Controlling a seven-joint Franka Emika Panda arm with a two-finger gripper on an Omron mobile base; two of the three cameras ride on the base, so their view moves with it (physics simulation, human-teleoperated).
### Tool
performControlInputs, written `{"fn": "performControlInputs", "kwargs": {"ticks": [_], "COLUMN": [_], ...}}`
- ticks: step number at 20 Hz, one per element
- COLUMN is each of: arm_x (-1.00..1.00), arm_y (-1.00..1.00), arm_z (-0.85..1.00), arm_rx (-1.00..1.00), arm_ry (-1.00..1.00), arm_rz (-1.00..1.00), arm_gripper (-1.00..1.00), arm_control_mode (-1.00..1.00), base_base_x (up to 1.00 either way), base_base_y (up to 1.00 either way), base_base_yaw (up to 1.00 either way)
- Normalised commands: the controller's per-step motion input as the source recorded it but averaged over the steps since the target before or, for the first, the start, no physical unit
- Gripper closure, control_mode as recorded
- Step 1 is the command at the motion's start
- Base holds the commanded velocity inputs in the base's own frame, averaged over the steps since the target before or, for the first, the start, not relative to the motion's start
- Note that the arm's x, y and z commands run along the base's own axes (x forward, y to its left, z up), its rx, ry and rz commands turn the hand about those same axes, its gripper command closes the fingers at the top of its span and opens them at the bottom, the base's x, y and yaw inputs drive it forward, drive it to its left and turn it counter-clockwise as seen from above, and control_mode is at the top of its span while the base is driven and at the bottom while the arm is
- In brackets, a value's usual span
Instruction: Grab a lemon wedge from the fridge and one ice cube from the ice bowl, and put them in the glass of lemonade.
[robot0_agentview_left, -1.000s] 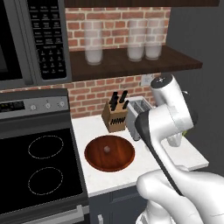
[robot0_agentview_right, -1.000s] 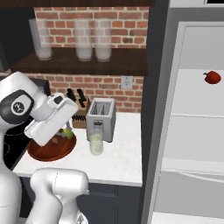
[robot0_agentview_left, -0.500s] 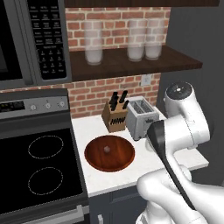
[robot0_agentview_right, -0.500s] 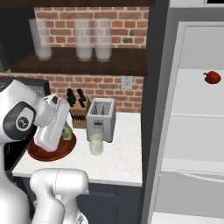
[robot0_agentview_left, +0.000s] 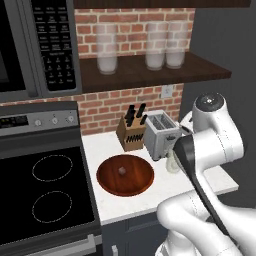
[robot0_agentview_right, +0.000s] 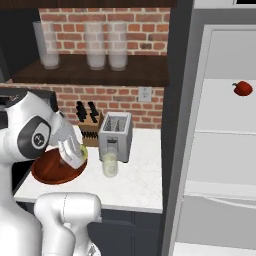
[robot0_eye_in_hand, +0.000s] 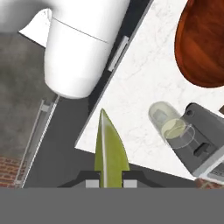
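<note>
- Setting: white marble counter (robot0_agentview_left: 150, 200) against a red brick wall, dark shelf above bearing tall frosted glasses (robot0_agentview_left: 107, 49).
- To the left: black stovetop (robot0_agentview_left: 45, 195) under a microwave (robot0_agentview_left: 35, 45).
- To the right: the fridge (robot0_agentview_right: 220, 150), door open, white shelves inside, small round red fruit (robot0_agentview_right: 243, 88) on an upper shelf.
- On the counter: knife block (robot0_agentview_left: 131, 132) at the wall, silver toaster (robot0_agentview_left: 161, 134) just beside it.
- The ice bowl (robot0_agentview_left: 125, 175): reddish-brown, in front of the knife block, near the stovetop; one pale ice cube (robot0_agentview_left: 120, 171) at its centre.
- The glass of lemonade (robot0_agentview_right: 110, 164): short, clear, pale yellowish fill, directly in front of the toaster; seen from above in the hand view (robot0_eye_in_hand: 173, 127), beside the toaster's front.
- Gripper (robot0_eye_in_hand: 110, 181): fingers closed tight on the lemon wedge (robot0_eye_in_hand: 110, 155), yellow-green, point projecting beyond the tips.
- Position of gripper (robot0_agentview_right: 75, 154): above the counter's front right corner, wedge (robot0_agentview_right: 83, 151) showing at its edge; aimed downward over the counter's front edge.
</note>
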Motion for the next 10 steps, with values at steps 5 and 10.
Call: {"fn": "performControlInputs", "kwargs": {"ticks": [5, 10], "arm_x": [0.33, 0.35], "arm_y": [-0.12, 0.00], "arm_z": [0.00, -0.05], "arm_rx": [-0.20, -0.11], "arm_ry": [0.20, 0.04], "arm_rz": [0.30, 0.07], "arm_gripper": [1.00, 1.00], "arm_control_mode": [-1.00, -1.00], "base_base_x": [0.00, 0.00], "base_base_y": [0.00, 0.00], "base_base_yaw": [0.00, 0.00]}}
